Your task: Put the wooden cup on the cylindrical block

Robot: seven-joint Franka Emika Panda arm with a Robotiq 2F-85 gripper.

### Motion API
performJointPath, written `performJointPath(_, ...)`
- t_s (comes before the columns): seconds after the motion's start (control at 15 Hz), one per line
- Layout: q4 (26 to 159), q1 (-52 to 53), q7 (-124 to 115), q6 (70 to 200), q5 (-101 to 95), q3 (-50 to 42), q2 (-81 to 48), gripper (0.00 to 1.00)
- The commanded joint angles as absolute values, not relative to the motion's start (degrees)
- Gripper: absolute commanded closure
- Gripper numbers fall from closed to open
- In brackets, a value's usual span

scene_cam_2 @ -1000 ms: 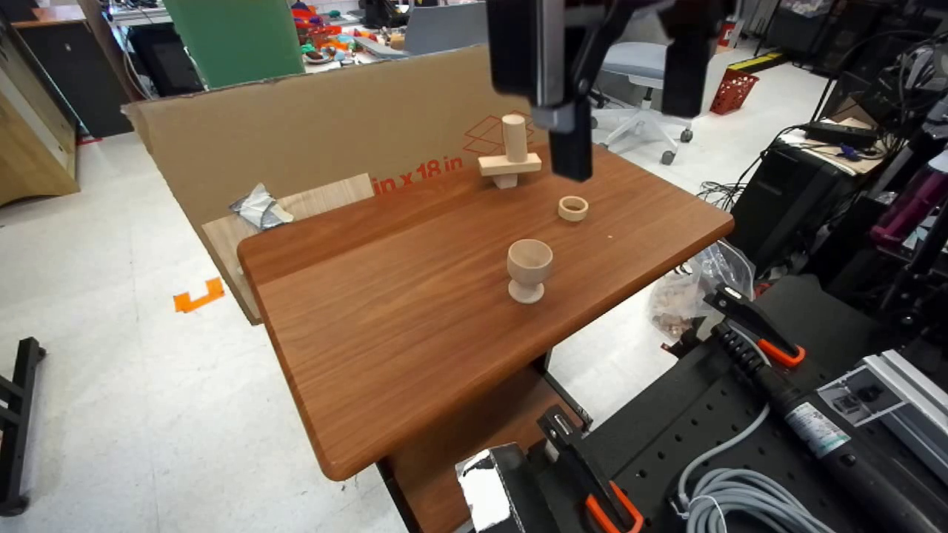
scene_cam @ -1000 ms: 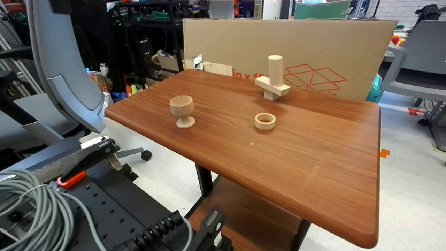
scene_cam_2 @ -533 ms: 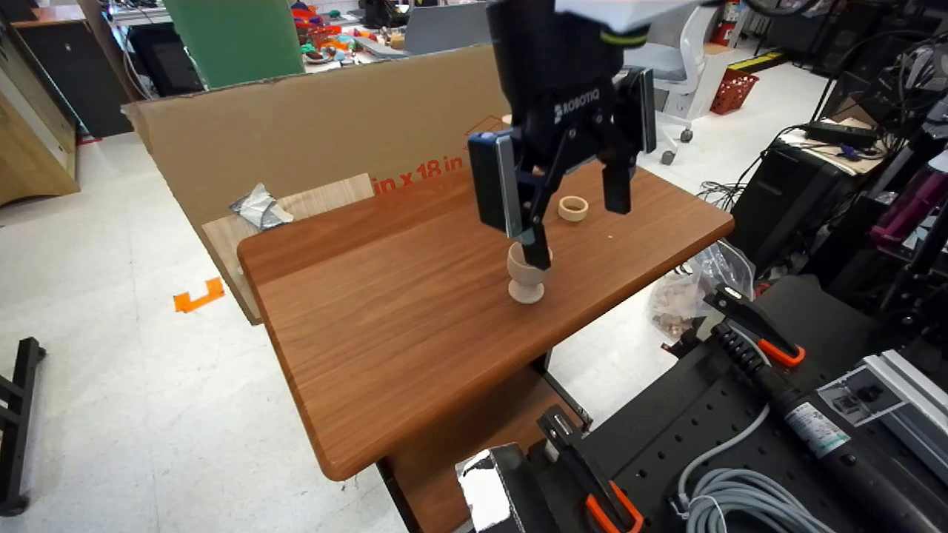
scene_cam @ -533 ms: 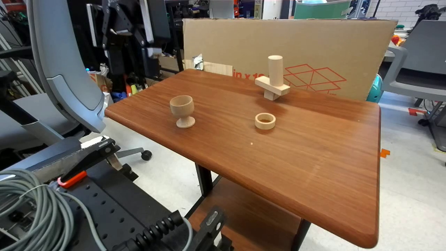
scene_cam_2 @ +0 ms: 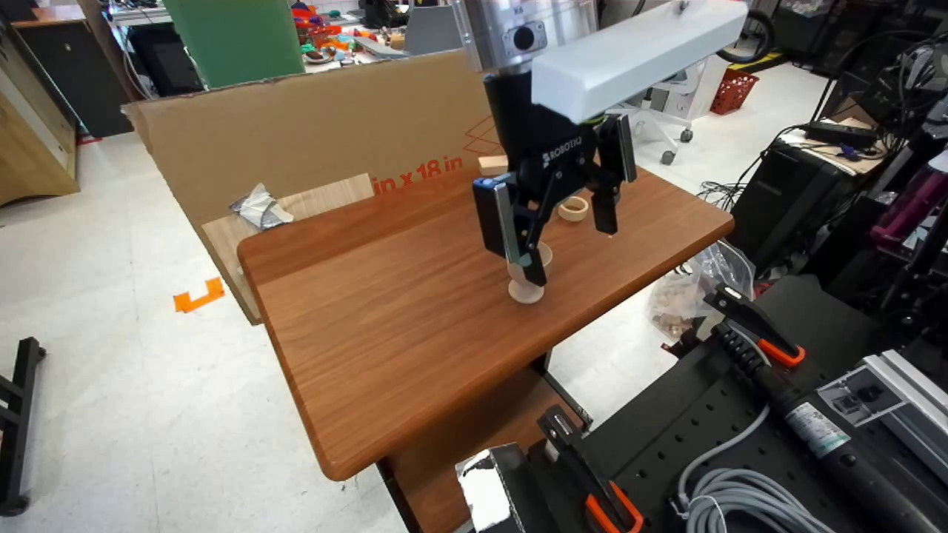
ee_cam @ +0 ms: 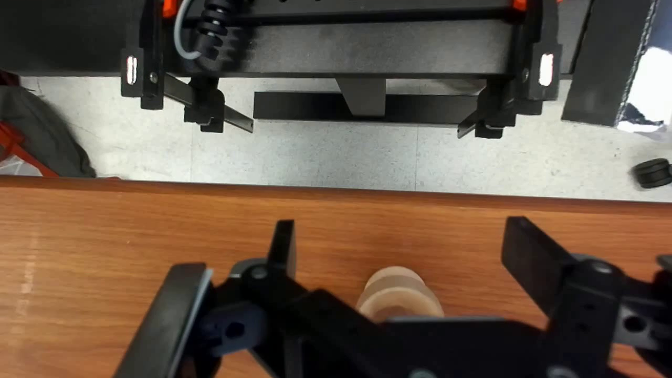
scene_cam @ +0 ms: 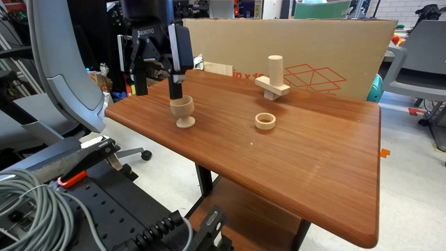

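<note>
Left of centre in an exterior view, the wooden cup [scene_cam: 183,109] stands upright on the table [scene_cam: 306,160]; above and left of it hangs the end effector [scene_cam: 158,91], released, its fingers spread wide, one fingertip overlapping the cup's rim in the frame (whether they touch, I cannot tell). Upper right of centre rises the cylindrical block [scene_cam: 276,71], backed by a cardboard panel [scene_cam: 226,42]. A light-wood ring [scene_cam: 261,126] lies lower in the frame, off the straight line from cup to block. A grey chair [scene_cam: 66,66] crowds the left edge, and a black perforated surface [scene_cam: 129,204] bearing coiled grey cable [scene_cam: 59,212] fills the lower left. In an exterior view, the end effector covers much of the cup and hides the cylinder, though part of the base piece [scene_cam_2: 492,164] shows at upper centre.
</note>
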State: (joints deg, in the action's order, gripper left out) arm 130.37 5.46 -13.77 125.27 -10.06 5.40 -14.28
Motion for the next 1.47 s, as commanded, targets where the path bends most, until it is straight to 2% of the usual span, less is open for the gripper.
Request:
performJointPath(0.0,127.2,6.5,-15.0,126.1,-11.8,3.6,-18.4,0.0)
performJointPath(0.87,119.6,10.3,-15.7,125.0,-15.2,1.9,-26.6,0.0)
performJointPath(0.93,119.0,10.6,-16.1,124.9,-15.6,1.7,-27.1,0.25)
performJointPath(1.0,118.6,10.8,-16.4,124.9,-16.0,1.5,-27.4,0.26)
performJointPath(1.07,118.2,11.0,-16.6,124.8,-16.3,1.3,-27.7,0.32)
performJointPath(1.27,117.5,11.0,-16.5,124.7,-16.1,1.1,-28.0,0.58)
performJointPath(1.4,117.5,10.8,-16.5,124.5,-15.3,1.1,-27.2,0.71)
